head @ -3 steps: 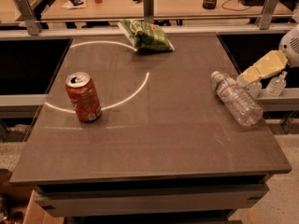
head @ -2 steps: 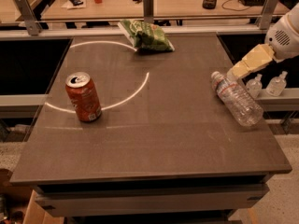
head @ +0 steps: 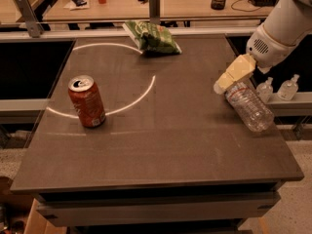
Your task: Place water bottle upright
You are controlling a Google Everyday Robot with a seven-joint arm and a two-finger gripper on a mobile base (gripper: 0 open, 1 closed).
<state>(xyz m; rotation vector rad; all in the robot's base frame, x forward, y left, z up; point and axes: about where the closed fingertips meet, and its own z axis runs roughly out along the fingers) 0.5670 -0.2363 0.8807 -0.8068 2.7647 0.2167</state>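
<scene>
Site: a workroom with wooden desks along the back. In the foreground stands a dark grey table marked with a white arc.

Gripper: it sits over the right side of the table at the end of the white arm, which enters from the upper right. Whether it is open, closed or gripping anything cannot be told.

Water bottle: it lies on its side near the table's right edge, directly under and just in front of the gripper. Its neck end points up-left toward the gripper, and its base points down-right toward the near right corner. The long axis therefore runs diagonally away from the gripper. Contact between the two cannot be confirmed.

Assessment: the bottle is not yet upright. The coming move likely depends on securing the neck end and swinging the base down.

Surroundings: two small pump bottles stand just beyond the right edge. A green snack bag lies at the far side, and an orange can stands well apart to the left.
</scene>
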